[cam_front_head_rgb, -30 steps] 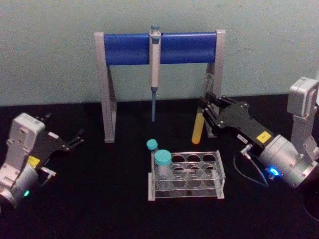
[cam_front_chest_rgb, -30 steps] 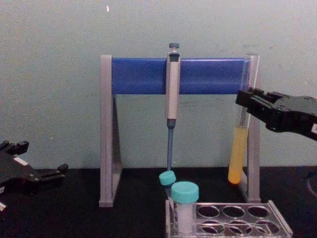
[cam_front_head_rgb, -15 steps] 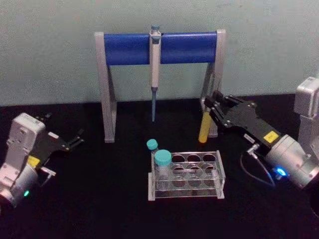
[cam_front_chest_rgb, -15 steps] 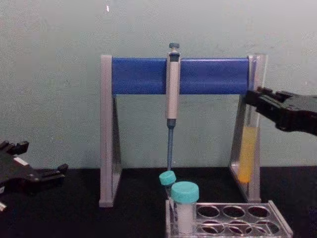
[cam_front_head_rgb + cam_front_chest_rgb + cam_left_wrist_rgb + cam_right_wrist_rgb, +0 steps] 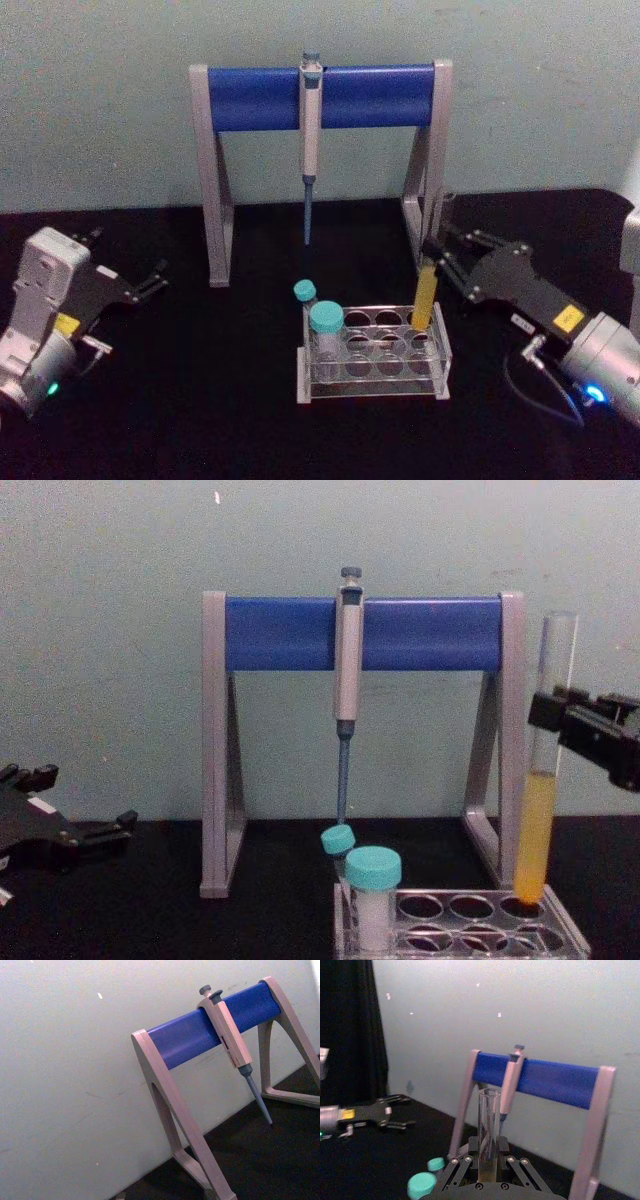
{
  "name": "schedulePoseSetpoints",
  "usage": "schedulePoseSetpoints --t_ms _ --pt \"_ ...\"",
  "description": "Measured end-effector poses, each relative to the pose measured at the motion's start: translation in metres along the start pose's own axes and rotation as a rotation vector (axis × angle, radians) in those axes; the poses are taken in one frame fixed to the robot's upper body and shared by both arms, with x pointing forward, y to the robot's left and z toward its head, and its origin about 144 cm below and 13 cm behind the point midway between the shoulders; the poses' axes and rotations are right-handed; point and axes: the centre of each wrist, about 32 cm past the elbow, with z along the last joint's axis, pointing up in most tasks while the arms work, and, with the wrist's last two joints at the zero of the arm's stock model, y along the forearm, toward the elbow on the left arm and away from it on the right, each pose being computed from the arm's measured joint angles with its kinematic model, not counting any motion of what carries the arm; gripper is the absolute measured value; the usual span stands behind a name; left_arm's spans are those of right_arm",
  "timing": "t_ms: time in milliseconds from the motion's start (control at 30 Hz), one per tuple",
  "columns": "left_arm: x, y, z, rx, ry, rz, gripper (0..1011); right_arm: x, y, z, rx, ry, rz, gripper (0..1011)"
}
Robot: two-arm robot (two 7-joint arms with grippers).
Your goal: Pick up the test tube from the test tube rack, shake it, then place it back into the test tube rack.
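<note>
Since half a second ago: right end effector (image 5: 436,262) has come down and away from the stand's post, bringing the test tube (image 5: 426,292) to the rack (image 5: 380,382).

Item 1, test tube. Upright, pinched between the right end effector's fingers about midway up its length, with the open mouth above them and yellow liquid below. Its round bottom sits at the mouth of the rack's far corner hole, straight beneath the end effector (how deep it has entered cannot be told). Judged light, rigid, smooth and breakable: thin glass, uncapped, so it wants keeping vertical and only a modest squeeze. Best held on the bare glass above the liquid, as now, and let go only once the bottom is seated.

Item 2, rack. Clear plastic, on the black surface (image 5: 200,420), directly below the right end effector's fingertips. Two teal-capped vials (image 5: 326,322) stand at the end away from it.

Item 3, pipette (image 5: 310,120) hung on a blue stand (image 5: 250,97). Beyond the end effector, behind the rack.

Item 4, left end effector (image 5: 130,300). Fingers spread, holding nothing, parked well apart from the right one across the surface.

Stage, as judged: putting the tube back is under way.
</note>
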Motion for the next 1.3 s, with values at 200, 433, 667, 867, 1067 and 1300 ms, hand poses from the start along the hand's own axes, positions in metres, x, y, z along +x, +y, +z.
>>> schedulePoseSetpoints --t_ms 200,433,667,867,1067,1300 --pt "0.000 0.000 0.000 0.000 0.000 0.000 1010 -0.011 0.001 -0.001 -0.004 0.024 0.058 223" --pt "0.000 0.000 0.000 0.000 0.000 0.000 1010 -0.016 0.018 -0.005 0.009 0.045 0.104 224" --pt "0.000 0.000 0.000 0.000 0.000 0.000 1010 -0.011 0.039 -0.008 0.023 0.039 0.109 223" --pt "0.000 0.000 0.000 0.000 0.000 0.000 1009 -0.002 0.055 -0.008 0.034 0.016 0.079 224" --pt "0.000 0.000 0.000 0.000 0.000 0.000 1009 0.008 0.056 -0.007 0.035 0.001 0.032 224" --pt "0.000 0.000 0.000 0.000 0.000 0.000 1010 0.013 0.048 -0.006 0.032 -0.003 -0.003 224"
